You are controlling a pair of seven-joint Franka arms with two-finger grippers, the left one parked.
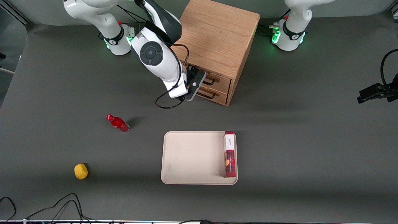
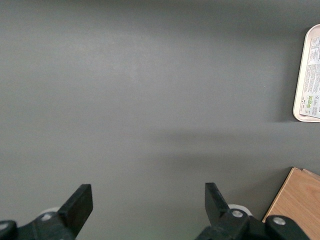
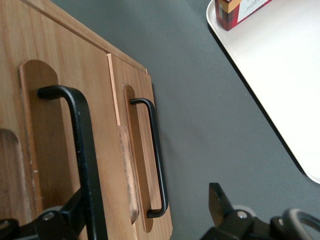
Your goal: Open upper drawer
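The oak cabinet (image 1: 217, 37) stands at the back of the table with two drawers in its front. The upper drawer (image 1: 222, 81) looks pushed in; its black wire handle (image 1: 210, 82) shows close in the right wrist view (image 3: 82, 150). The lower drawer (image 1: 217, 95) with its own handle (image 3: 156, 160) sits just below. My gripper (image 1: 195, 83) is right in front of the drawers, open. In the right wrist view the gripper (image 3: 147, 207) spans both handles: the upper handle's bar lies just inside one fingertip (image 3: 74, 212), the other fingertip (image 3: 218, 201) hangs over the grey table.
A beige tray (image 1: 186, 155) lies nearer the front camera than the cabinet, with a red box (image 1: 229, 154) on its edge; both show in the right wrist view, tray (image 3: 280, 75) and box (image 3: 240, 10). A red bottle (image 1: 118, 123) and a yellow object (image 1: 80, 171) lie toward the working arm's end.
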